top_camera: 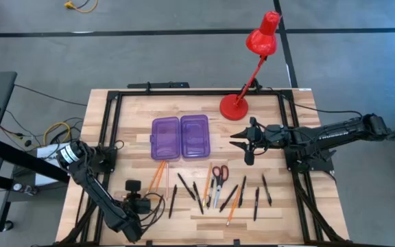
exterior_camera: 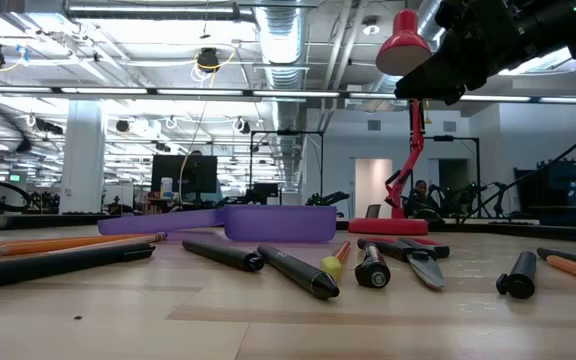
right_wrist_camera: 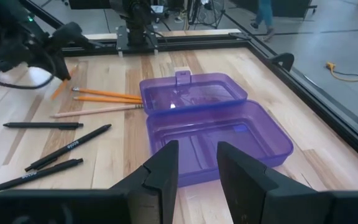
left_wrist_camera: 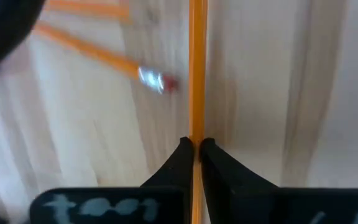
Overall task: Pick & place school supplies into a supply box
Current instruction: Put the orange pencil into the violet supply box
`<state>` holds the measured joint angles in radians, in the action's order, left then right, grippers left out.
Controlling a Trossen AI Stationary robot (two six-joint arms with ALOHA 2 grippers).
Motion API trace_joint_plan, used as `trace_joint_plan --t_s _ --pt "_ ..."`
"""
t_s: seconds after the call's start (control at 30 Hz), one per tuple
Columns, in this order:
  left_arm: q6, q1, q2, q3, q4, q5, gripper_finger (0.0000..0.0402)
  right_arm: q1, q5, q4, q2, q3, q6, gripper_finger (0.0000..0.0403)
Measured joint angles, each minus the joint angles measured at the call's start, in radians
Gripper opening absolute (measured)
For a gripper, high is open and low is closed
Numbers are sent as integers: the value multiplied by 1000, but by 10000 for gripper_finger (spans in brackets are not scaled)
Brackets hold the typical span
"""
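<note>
The left pincer (left_wrist_camera: 195,149) is clamped on a thin orange pencil (left_wrist_camera: 196,68) low over the counter (top_camera: 136,110), near the other pencils (top_camera: 158,175). The pencil looks light, stiff and smooth; a mid-shaft grip should keep it from pivoting. The right pincer (right_wrist_camera: 196,163), fingers apart, hovers beside the open purple box (top_camera: 180,137). Pen lettering is unreadable.

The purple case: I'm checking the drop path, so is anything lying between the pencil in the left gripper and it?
Yes, a few pencils are. The left gripper is shut on an orange pencil, and three other pencils lie flat on the table between it and the open purple case.
</note>
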<state>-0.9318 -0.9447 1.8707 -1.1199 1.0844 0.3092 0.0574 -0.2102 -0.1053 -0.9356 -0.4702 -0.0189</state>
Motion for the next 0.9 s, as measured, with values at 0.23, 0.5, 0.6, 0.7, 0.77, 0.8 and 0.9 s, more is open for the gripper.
trace_joint_plan --t_s 0.23,0.5,0.6,0.7,0.77,0.8,0.9 --pt "-31 0 -2 -93 180 142 0 0 0 -7 0 0 0 107" --pt "-73 22 -3 -143 319 341 0 0 0 -7 0 0 0 107" --pt "-35 58 -3 -143 321 431 0 0 0 -7 0 0 0 107" --pt "16 116 -3 -143 321 522 0 0 0 -6 0 0 0 107" --pt "52 164 -3 -143 320 588 0 0 0 -6 0 0 0 107" --pt "68 190 -3 -143 319 620 0 0 0 -6 0 0 0 107" --pt "115 277 -3 -143 301 694 0 0 0 -6 0 0 0 107"
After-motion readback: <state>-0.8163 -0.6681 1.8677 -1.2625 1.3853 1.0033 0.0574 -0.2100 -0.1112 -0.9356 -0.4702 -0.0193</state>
